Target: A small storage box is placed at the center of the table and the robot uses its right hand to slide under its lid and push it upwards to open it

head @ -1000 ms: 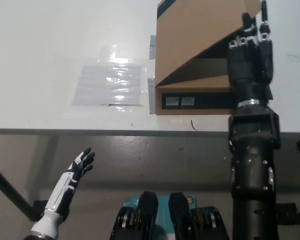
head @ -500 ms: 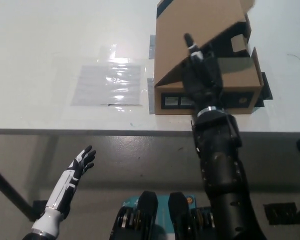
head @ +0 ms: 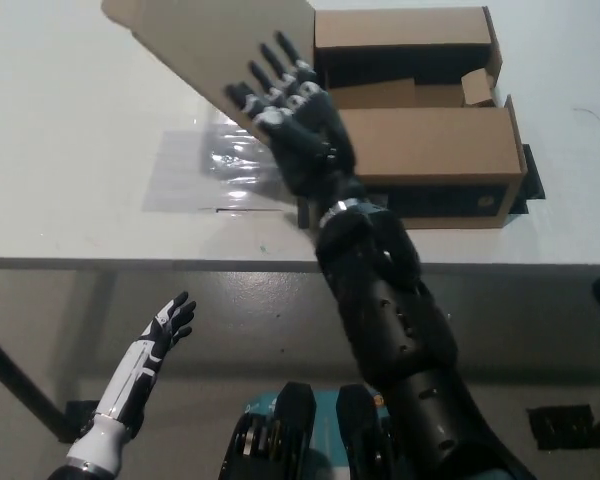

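A brown cardboard storage box [head: 420, 150] stands on the white table [head: 70, 170], right of centre near the front edge. Its lid [head: 210, 45] is swung up and over to the left, so the box's dark inside shows at the top. My black right hand [head: 292, 120] is open, fingers spread, pressed flat against the underside of the lid at the box's left side. My white left hand [head: 165, 325] hangs open below the table's front edge at the lower left.
A clear plastic sheet [head: 215, 165] lies flat on the table left of the box, partly under the raised lid. Black tape marks show at the box's right corner [head: 532, 185]. The table's front edge runs across at mid-picture.
My right hand has swept from the box's right side to its left, pushing the lid up and over to the left. The box now stands open. The left hand has stayed put.
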